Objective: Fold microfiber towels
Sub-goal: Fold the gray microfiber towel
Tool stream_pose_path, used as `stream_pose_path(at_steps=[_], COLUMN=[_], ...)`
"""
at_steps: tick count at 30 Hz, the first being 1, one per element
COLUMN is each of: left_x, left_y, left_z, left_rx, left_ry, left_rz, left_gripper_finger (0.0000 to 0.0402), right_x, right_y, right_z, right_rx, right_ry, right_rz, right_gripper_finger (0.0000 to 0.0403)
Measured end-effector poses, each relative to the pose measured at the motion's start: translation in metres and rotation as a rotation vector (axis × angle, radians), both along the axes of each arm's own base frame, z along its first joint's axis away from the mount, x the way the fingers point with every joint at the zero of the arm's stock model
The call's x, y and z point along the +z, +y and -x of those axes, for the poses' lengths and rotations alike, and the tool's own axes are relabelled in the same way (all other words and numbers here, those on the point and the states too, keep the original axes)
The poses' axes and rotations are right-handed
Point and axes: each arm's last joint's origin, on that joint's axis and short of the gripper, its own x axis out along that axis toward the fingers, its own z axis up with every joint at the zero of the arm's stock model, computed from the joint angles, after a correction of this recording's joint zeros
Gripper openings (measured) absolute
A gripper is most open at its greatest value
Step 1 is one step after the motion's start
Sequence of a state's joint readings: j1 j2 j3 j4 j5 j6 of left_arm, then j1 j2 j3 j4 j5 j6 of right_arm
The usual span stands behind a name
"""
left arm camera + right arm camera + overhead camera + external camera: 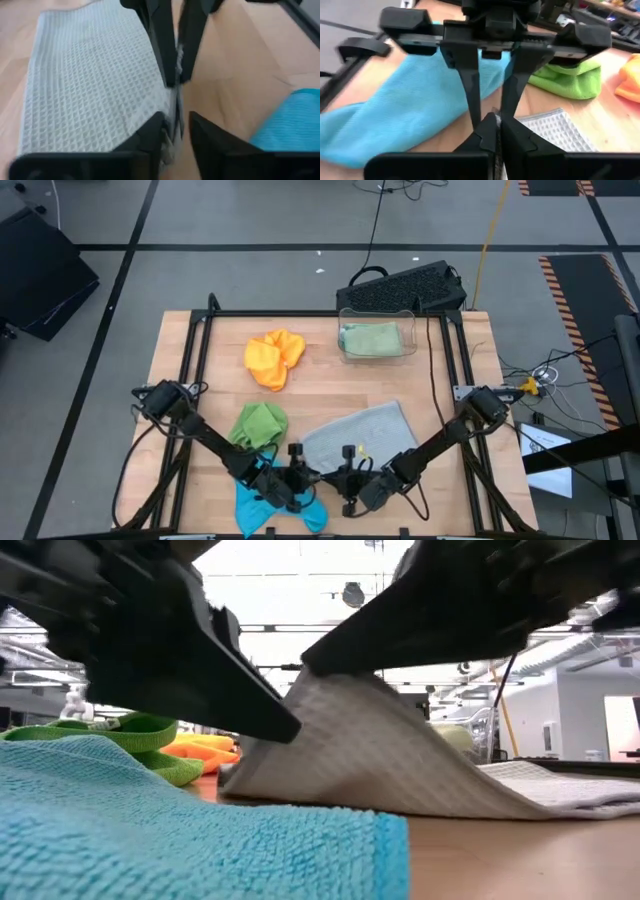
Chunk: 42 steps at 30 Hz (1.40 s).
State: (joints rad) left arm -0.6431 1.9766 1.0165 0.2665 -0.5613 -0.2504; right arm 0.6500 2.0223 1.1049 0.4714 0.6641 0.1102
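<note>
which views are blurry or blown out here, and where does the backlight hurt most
Low view: bright ceiling light behind turns both arms into near-black shapes, the blue towel up close is soft, and the grey towel is fairly clear. Left wrist view: left gripper blurred, grey weave sharper. Right wrist view: soft throughout. High view: even light, no glare.

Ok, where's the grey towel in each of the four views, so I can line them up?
High: grey towel, front centre-right of table.
Low: its raised corner at centre.
Left wrist: spread beyond the fingers.
Right wrist: a corner past the fingers.
Shared landmark: blue towel.
</note>
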Motion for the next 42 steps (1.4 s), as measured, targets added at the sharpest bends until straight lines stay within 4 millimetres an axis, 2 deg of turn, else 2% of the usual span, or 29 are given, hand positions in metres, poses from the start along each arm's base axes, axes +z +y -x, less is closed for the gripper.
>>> stream_pose_path(at_steps=[7, 12, 17, 23, 29, 35, 38, 42], left_x=[-0.002, -0.006, -0.004, -0.006, -0.012, -0.015, -0.016, -0.015], left_y=[-0.008, -0.008, -0.005, -0.005, -0.002, 0.011, 0.018, 0.025], left_z=[0.011, 0.016, 0.016, 0.014, 0.018, 0.012, 0.007, 0.002], left_rx=[-0.018, -0.038, 0.048, -0.013, 0.044, 0.074, 0.053, 0.069], left_ry=[0.001, 0.057, 0.011, 0.049, 0.066, 0.111, 0.137, 0.139], left_rz=[-0.203, -0.245, -0.352, -0.27, -0.356, -0.371, -0.359, -0.365], left_gripper_finger=[0.0238, 0.0289, 0.0284, 0.0276, 0.0278, 0.0275, 0.0258, 0.0212], right_x=[0.015, 0.031, 0.04, 0.041, 0.039, 0.05, 0.055, 0.056], right_y=[0.008, 0.011, 0.013, 0.011, 0.01, 0.005, 0.003, 0.002], right_z=[0.021, 0.04, 0.047, 0.049, 0.05, 0.055, 0.057, 0.059], right_rx=[0.019, 0.011, 0.019, 0.013, 0.013, -0.004, -0.012, -0.017], right_ry=[0.093, 0.151, 0.155, 0.176, 0.19, 0.198, 0.192, 0.204], right_rz=[-0.019, -0.036, -0.047, -0.034, -0.019, -0.005, -0.002, 0.008], right_gripper_finger=[0.0005, 0.0005, 0.0005, 0.0005, 0.0005, 0.0004, 0.0004, 0.0004])
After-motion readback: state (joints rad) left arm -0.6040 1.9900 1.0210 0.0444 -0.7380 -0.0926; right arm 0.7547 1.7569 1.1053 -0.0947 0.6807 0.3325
